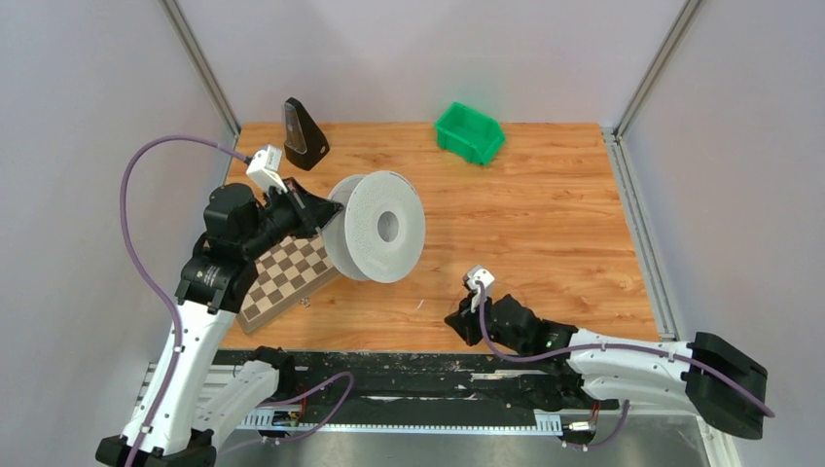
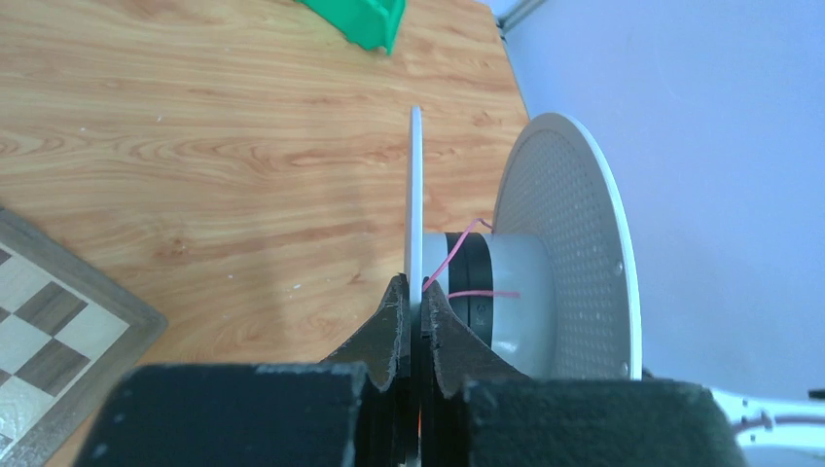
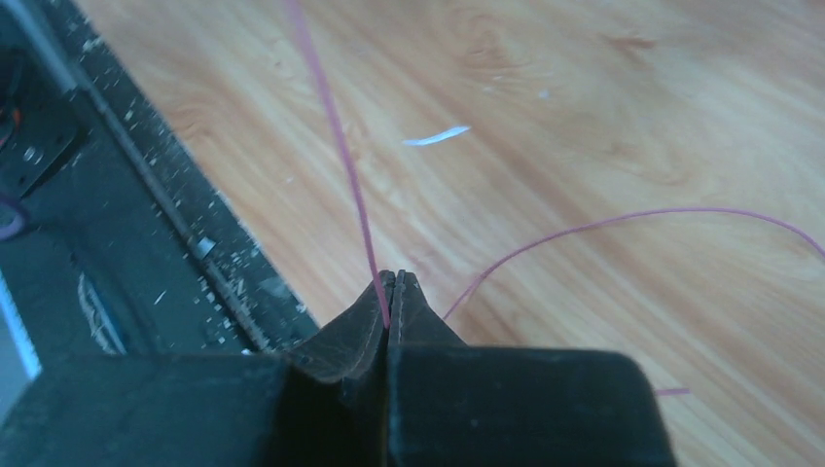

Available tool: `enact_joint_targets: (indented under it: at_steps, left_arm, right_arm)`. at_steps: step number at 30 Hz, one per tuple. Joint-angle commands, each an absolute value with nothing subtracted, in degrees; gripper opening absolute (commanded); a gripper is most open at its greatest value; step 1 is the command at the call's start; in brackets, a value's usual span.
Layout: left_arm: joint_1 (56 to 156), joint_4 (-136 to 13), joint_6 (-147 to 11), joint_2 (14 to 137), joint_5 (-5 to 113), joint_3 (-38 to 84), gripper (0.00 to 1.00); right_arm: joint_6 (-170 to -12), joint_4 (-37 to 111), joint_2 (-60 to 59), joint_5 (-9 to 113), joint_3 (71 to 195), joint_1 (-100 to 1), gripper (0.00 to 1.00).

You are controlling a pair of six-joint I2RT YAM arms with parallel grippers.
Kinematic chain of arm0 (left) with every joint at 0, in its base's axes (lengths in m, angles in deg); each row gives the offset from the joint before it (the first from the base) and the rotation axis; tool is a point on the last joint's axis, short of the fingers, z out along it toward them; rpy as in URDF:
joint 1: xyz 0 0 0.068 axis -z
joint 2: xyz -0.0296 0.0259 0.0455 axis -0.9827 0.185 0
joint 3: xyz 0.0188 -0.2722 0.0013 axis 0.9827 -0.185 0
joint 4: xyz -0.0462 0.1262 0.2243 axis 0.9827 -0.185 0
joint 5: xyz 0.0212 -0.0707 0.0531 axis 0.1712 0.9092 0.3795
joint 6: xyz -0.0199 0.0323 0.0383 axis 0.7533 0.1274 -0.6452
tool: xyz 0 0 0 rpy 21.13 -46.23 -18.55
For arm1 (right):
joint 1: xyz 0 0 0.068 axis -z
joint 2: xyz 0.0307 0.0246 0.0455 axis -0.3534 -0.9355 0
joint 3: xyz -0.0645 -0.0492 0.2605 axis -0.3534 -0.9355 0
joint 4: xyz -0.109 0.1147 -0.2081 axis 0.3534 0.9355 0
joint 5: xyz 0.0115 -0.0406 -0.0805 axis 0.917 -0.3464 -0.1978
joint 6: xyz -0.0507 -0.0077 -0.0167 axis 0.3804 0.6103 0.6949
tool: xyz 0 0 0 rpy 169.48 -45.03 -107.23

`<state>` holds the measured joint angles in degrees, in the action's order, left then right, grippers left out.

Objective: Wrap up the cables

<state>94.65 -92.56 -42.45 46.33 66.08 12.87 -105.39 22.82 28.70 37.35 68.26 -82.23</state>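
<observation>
A grey reel (image 1: pixel 375 226) with two wide discs is held up in the air over the table's left, partly over the chessboard. In the left wrist view my left gripper (image 2: pixel 415 292) is shut on the rim of the near disc (image 2: pixel 415 185), and the far disc (image 2: pixel 569 243) lies beyond the hub. A thin pink cable (image 2: pixel 457 248) runs loosely round the hub. Near the table's front edge my right gripper (image 1: pixel 455 319) is shut on the same kind of pink strand. In the right wrist view this gripper (image 3: pixel 394 282) pinches the cable (image 3: pixel 336 136), which rises away from its tips; a slack loop (image 3: pixel 623 219) lies on the wood.
A chessboard (image 1: pixel 292 277) lies under the left arm. A black wedge-shaped object (image 1: pixel 304 134) stands at the back left and a green bin (image 1: pixel 470 132) at the back middle. A black rail (image 1: pixel 389 375) runs along the front edge. A white scrap (image 3: pixel 436 136) lies on the wood.
</observation>
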Motion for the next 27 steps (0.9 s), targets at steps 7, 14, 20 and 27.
enact_joint_targets:
  at_steps: [7, 14, 20, 27]
  left_arm:
    - [93.75, -82.91, -35.14, 46.21, 50.76, 9.43, 0.0]
    - [93.75, -84.3, -38.08, 47.47, 46.04, 8.46, 0.0]
    - [93.68, -83.51, -45.74, 47.89, 45.96, 5.63, 0.0]
    - [93.84, -81.69, -52.1, 46.16, 48.83, 0.38, 0.0]
  right_arm:
    - [-101.89, 23.62, 19.89, 34.18, 83.3, -97.2, 0.0]
    - [-99.9, 25.72, 9.84, 35.79, 94.29, -104.45, 0.0]
    - [-97.4, 31.37, 4.65, 35.45, 105.66, -104.43, 0.0]
    - [-95.34, 33.81, 2.33, 42.21, 114.53, -99.41, 0.0]
